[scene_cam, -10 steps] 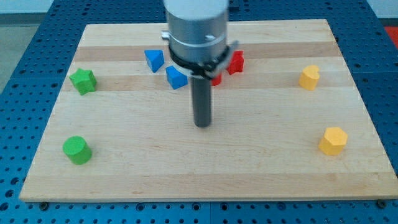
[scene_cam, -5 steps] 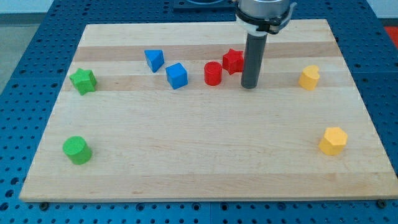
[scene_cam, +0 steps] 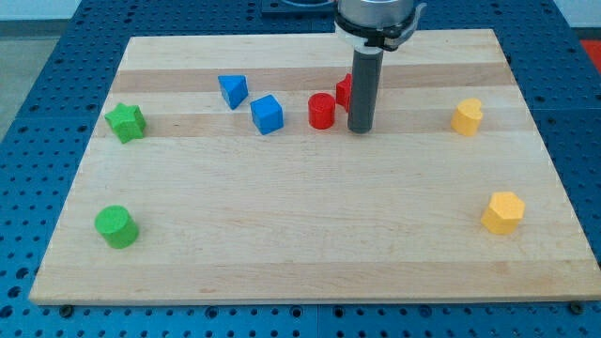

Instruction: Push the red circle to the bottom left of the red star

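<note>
My tip (scene_cam: 361, 130) is down on the wooden board (scene_cam: 300, 235), a bare rod holding nothing. It sits just to the view's right of the red circle (scene_cam: 321, 111), with a small gap between them. The rod stands in front of the red star (scene_cam: 344, 90), covering most of it, so only the star's left edge shows. The red circle lies just to the view's lower left of that visible edge. Further to the view's left are a blue cube (scene_cam: 267, 115) and a blue triangular block (scene_cam: 234, 91). Near the left edge sit a green star (scene_cam: 126, 122) and, lower down, a green cylinder (scene_cam: 116, 226). On the right are a yellow heart-like block (scene_cam: 466, 117) and a yellow hexagon (scene_cam: 502, 212).
</note>
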`<act>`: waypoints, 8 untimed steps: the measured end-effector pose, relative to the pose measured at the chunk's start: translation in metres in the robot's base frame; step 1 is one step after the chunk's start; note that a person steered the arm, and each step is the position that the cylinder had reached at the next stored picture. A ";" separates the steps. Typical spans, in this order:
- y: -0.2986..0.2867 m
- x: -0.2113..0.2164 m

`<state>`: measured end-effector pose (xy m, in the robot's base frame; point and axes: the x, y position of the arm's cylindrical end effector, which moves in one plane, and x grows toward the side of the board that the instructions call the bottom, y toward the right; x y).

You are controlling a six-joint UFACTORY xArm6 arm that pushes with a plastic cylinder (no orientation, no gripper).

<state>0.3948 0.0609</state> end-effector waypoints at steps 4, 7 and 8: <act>-0.031 0.000; -0.032 0.002; 0.006 0.033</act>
